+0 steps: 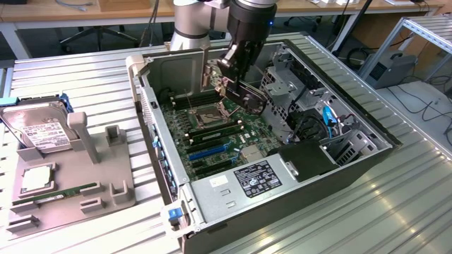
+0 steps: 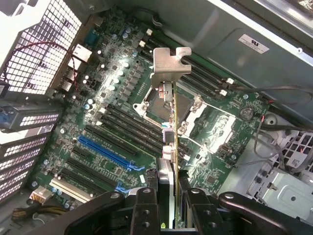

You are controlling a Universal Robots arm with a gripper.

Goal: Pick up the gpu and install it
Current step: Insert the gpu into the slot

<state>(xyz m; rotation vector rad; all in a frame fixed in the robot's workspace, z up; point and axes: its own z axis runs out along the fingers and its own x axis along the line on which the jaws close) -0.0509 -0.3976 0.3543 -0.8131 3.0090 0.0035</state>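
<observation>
one gpu (image 2: 171, 122), lengthwise from jaws, bracket (image 2: 168, 66) outermost

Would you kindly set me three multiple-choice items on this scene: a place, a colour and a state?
1. Where is the hard drive?
A. Propped in the grey holder at the exterior view's left of the computer case.
B. Inside the case.
C. On top of the case.

2. What colour is the expansion slot that stands out on the motherboard?
A. Red.
B. Yellow.
C. Blue.

3. What state is the gripper in?
A. Open, empty.
B. Shut on the gpu.
C. Shut on the hard drive.

1 A: it sits in the holder, outside the case.
2 C: the wrist view shows it blue.
3 B: it clamps the card above the motherboard.
</observation>
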